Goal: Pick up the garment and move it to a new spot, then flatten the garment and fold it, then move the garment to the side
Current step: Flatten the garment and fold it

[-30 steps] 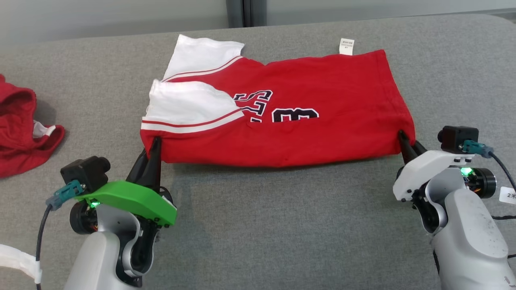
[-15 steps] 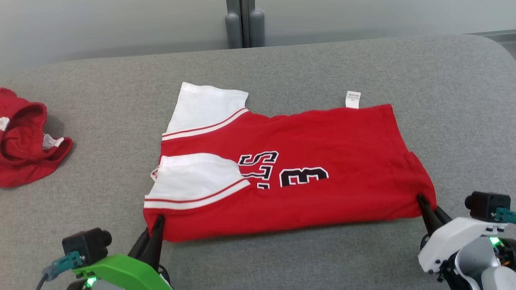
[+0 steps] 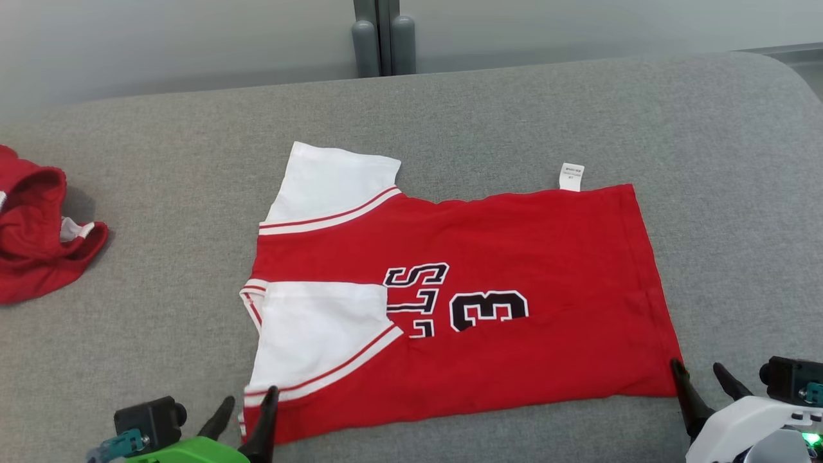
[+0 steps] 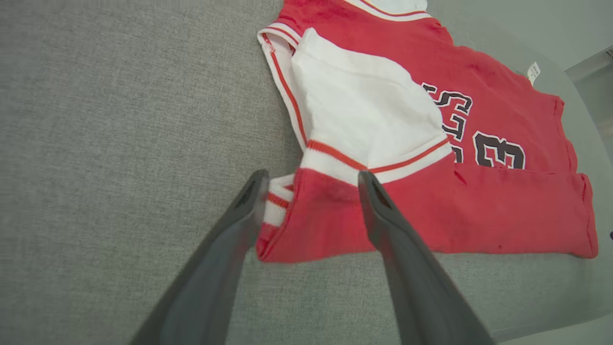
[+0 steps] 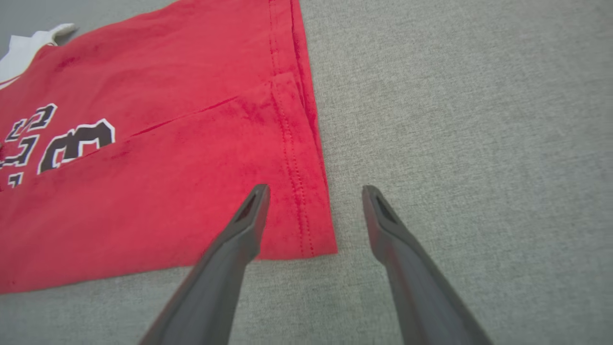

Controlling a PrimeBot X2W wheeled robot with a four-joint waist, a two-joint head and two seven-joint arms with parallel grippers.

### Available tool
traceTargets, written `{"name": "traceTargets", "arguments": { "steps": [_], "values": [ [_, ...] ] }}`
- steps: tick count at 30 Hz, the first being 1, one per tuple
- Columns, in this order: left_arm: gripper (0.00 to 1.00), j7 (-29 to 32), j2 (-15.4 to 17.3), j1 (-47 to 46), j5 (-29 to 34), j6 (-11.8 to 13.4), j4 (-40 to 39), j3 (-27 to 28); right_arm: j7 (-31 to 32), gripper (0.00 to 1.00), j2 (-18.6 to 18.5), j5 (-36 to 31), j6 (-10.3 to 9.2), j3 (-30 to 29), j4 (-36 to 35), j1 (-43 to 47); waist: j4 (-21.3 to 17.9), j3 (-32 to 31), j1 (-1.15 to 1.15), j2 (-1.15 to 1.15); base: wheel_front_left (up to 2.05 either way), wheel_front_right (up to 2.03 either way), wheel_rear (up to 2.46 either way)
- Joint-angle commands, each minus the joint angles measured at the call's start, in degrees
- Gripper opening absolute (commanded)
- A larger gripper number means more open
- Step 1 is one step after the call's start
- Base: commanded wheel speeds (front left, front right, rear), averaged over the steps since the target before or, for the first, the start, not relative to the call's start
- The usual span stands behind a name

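Grey woven-fabric surface [image 3: 161, 161]: bears everything.
Red-and-white short-sleeved jersey garment [image 3: 514, 257]: flat at centre, near edge folded over.
Crumpled red cloth [image 3: 38, 244]: far left.
Green-shelled left gripper [image 3: 251, 395]: fingers spread, straddling garment's near-left corner, pinching nothing.
White-shelled right gripper [image 3: 696, 365]: fingers spread, at near-right corner.

Wears green casing [image 3: 186, 451] on the left gripper [image 3: 251, 395] at seven o'clock, white casing [image 3: 733, 424] on the right gripper [image 3: 695, 364] at five, dark tapered fingers [image 4: 407, 268] on both.

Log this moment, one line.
jersey: lying on cushion, near edge folded over | left claw: open, at sleeve corner | right claw: open, at hem corner
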Motion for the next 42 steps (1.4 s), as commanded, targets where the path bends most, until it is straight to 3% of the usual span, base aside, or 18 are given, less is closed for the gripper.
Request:
{"name": "traceTargets", "arguments": {
  "steps": [1, 9, 14, 19, 28, 42],
  "values": [
    [1.00, -0.4, 1.1, -0.3, 0.8, 0.3, -0.4, 0.4, -0.6, 1.00, -0.2, -0.7, -0.05, -0.5, -0.7, 0.7, -0.1, 0.1, 0.00, 0.00, 0.00, 0.00, 0.00],
    [1.00, 2.4, 9.3, -14.6, 5.8, -4.3, -2.0, 1.3, -0.7, 1.00, -0.2, -3.2, -0.05, -1.1, -4.7, -4.3, -1.6, 1.6, 0.00, 0.00, 0.00, 0.00, 0.00],
    [1.00, 7.1, 13.3, -31.4, 6.7, -9.9, 2.3, -0.2, 0.5, 1.00, -0.2, -5.7, -0.05, 1.4, -6.1, -10.8, -3.6, 4.5, 0.00, 0.00, 0.00, 0.00, 0.00],
    [1.00, 11.7, 15.5, -46.3, 5.0, -13.1, 10.4, -2.7, 1.3, 1.00, -0.2, -7.3, -0.05, 6.5, -5.3, -18.2, -7.6, 9.4, 0.00, 0.00, 0.00, 0.00, 0.00],
    [1.00, 14.8, 17.6, -61.8, 2.3, -14.1, 26.5, -7.6, 0.0, 1.00, -0.2, -7.4, -0.05, 13.6, -2.1, -27.9, -13.8, 18.2, 0.00, 0.00, 0.00, 0.00, 0.00],
    [1.00, 17.5, 20.4, -66.2, -0.7, -14.1, 37.0, -14.6, -2.8, 1.00, -0.2, -6.4, -0.05, 16.4, 1.7, -32.2, -16.4, 22.6, 0.00, 0.00, 0.00, 0.00, 0.00]
  ]
}}
